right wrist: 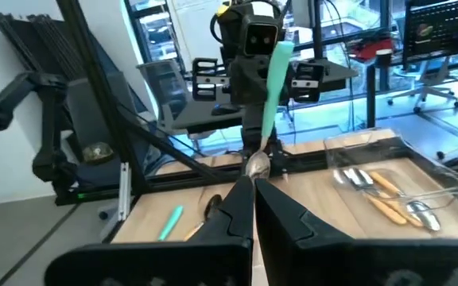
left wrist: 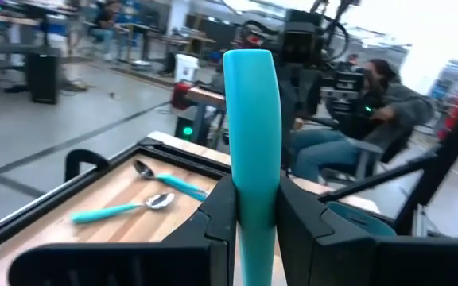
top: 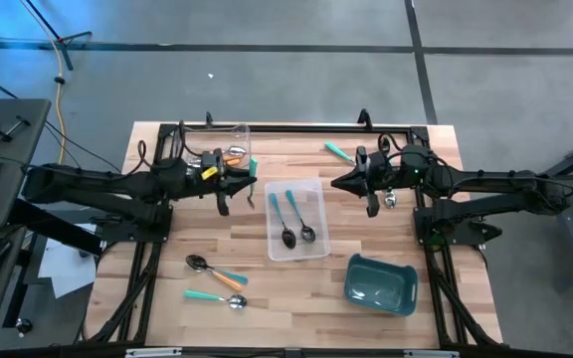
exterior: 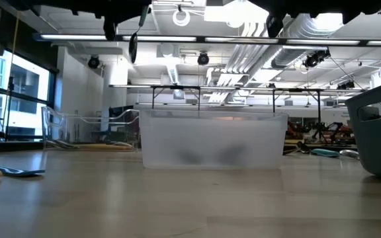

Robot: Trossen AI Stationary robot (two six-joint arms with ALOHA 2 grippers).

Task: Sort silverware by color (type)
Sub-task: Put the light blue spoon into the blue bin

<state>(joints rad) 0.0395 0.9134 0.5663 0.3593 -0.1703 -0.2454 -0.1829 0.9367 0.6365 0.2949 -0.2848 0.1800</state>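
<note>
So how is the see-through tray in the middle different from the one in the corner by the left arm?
The middle tray holds two teal-handled spoons. The corner tray holds orange-handled spoons.

The middle tray sits in the open between both arms. The corner tray is at the table's edge and partly hidden under the left arm.

Both are clear plastic trays with spoons inside.

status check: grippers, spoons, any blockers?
Left gripper shut on teal spoon, raised. Right gripper shut, empty. Two teal spoons in middle tray. No blockers.
</note>
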